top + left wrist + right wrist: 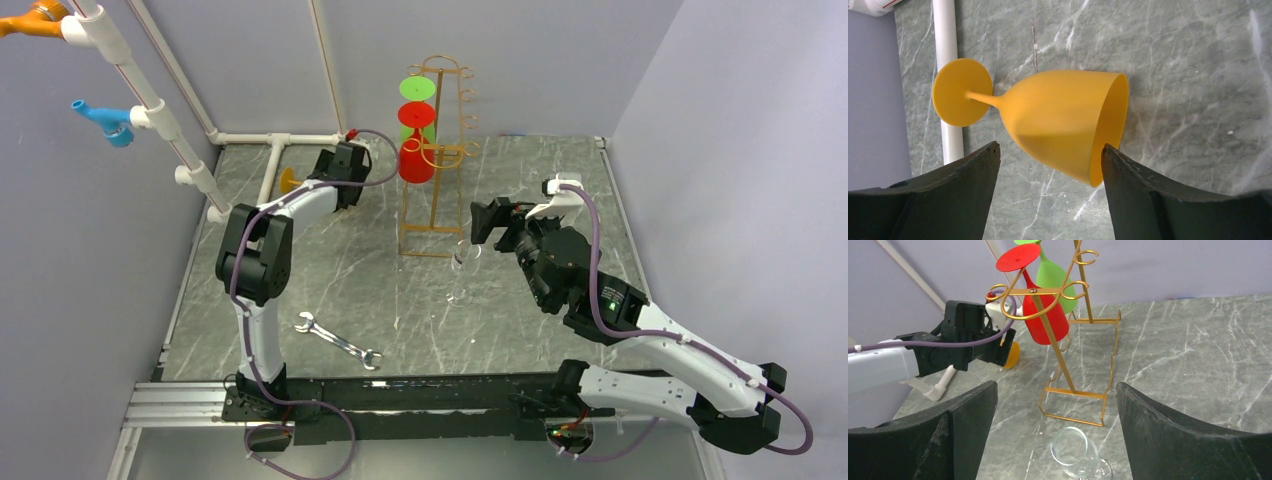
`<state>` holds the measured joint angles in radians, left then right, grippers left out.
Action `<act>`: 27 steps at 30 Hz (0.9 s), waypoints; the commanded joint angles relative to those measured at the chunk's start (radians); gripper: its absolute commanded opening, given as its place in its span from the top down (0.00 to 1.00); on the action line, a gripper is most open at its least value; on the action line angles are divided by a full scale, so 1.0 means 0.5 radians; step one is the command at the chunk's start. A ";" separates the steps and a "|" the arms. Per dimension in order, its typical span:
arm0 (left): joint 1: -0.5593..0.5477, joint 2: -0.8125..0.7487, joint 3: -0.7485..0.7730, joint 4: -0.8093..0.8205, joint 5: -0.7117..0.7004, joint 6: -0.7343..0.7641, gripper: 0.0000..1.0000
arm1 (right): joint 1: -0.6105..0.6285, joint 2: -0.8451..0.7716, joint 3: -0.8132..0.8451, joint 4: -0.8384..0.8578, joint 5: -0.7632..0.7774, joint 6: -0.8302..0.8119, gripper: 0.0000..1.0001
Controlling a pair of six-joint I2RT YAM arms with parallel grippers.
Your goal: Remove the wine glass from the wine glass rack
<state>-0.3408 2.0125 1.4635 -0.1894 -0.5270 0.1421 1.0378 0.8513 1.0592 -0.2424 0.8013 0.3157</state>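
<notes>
fingers of the right gripper (1056,386) stand spread, pinching nothing. a clear wine glass (1073,452) sits on the table (1198,350) low between them. the wine glass rack (1034,290) rises just beyond the tips, with a red glass (1045,320) and a green glass (1055,275) hanging upside down on it. the left gripper (1048,150) is spread too, and an orange glass (1063,120) lies on its side just ahead of its tips.
</notes>
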 commanded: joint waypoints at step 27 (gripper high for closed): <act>0.056 -0.192 0.048 -0.006 -0.131 0.040 0.85 | 0.003 -0.033 0.036 0.122 -0.020 -0.077 0.09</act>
<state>-0.3145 2.0117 1.4704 -0.2077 -0.5354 0.1707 1.0378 0.8490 1.0592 -0.2157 0.8013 0.2806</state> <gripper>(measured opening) 0.170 0.905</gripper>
